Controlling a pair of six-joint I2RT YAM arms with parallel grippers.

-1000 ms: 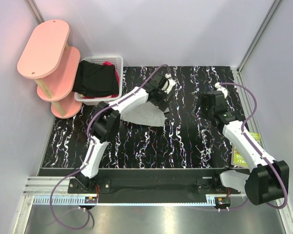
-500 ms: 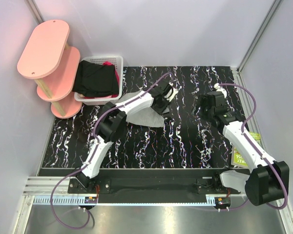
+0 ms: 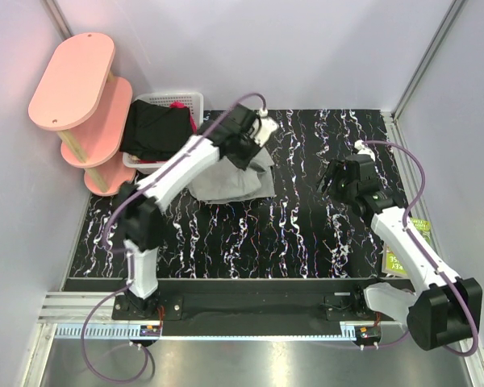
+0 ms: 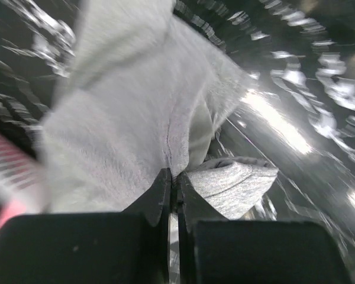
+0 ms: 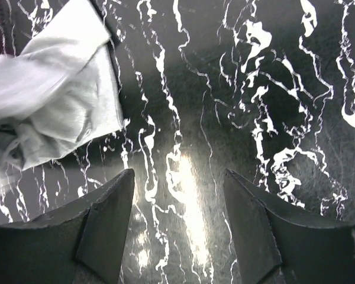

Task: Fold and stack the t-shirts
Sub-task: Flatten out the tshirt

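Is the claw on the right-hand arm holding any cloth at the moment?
No, the right gripper stands open with nothing between its fingers, and the grey shirt lies off to one side on the tabletop.

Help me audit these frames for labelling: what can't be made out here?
- Top view: left arm hides part of the light grey cloth t-shirt.
- Top view: black garment covers most of the magenta cloth in the white lattice basket.
- Left wrist view: motion blur smears the pink patch at the left edge.
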